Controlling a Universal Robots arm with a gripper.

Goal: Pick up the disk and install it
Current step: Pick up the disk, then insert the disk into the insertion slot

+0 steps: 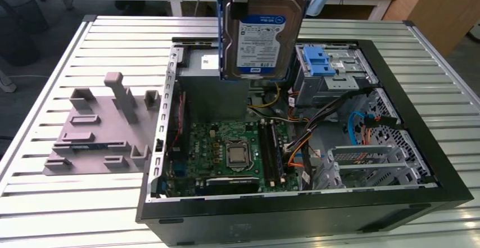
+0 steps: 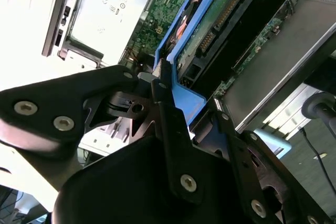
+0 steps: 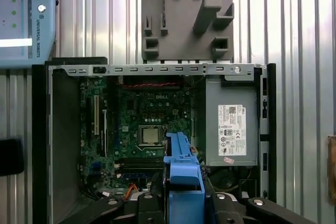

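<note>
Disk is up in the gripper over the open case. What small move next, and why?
Probably a short sideways shift toward the drive cage at the exterior view's right, keeping height. The gripper is shut on the disk, which hangs upright above the open case near the power supply, beside the cage rather than over it.

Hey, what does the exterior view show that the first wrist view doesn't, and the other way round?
The exterior view adds the disk's labelled face, held upright above the open computer case, and the blue latch on the drive cage. The first wrist view adds a control pendant with a red button beside the case, and the grey box's white sticker face-on. Both share the gripper clamped on the disk's blue frame, the processor, and the grey fixture tray on the slatted table.
</note>
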